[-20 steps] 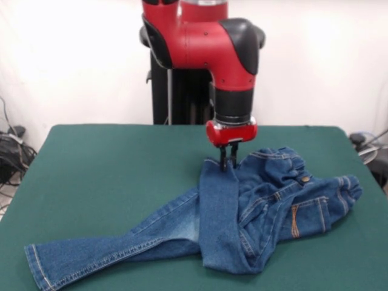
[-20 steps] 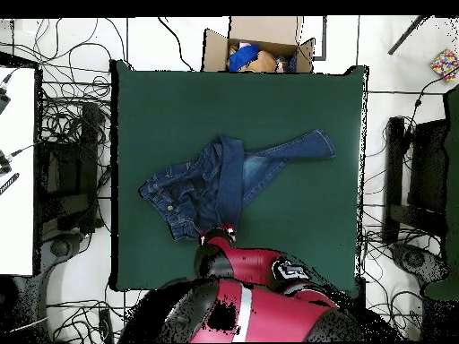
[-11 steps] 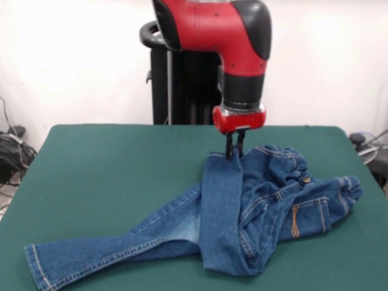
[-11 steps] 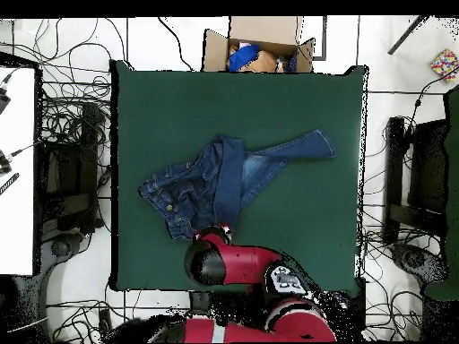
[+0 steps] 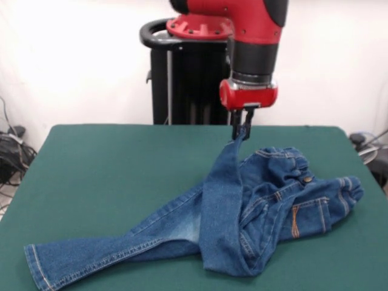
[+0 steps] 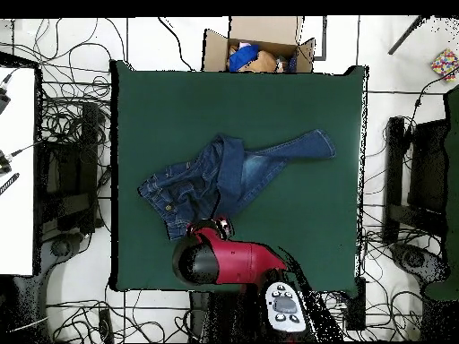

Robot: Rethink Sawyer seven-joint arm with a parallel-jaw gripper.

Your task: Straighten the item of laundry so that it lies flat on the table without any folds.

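Note:
The item of laundry (image 5: 267, 203) is a small pair of blue jeans, crumpled on the green table (image 5: 121, 163). One leg (image 5: 91, 251) lies stretched toward the front left corner. The other leg (image 5: 219, 200) is folded across the thigh of the first, and its cuff is lifted off the table. My gripper (image 5: 241, 134) is shut on that cuff, holding it above the cloth. The gathered waistband (image 5: 285, 156) lies to the right. In the overhead view the jeans (image 6: 224, 179) lie mid-table, and the red arm (image 6: 220, 260) covers the gripper and the cuff.
An open cardboard box (image 6: 260, 47) with coloured items stands beyond the table's far edge in the overhead view. Cables and equipment (image 6: 67, 170) lie on the floor on both sides. Bare green felt (image 5: 109, 157) stretches left of the jeans.
The gripper has risen and shifted slightly right in the front view with the cuff, pulling the folded leg up off the table. The rest of the jeans has hardly moved.

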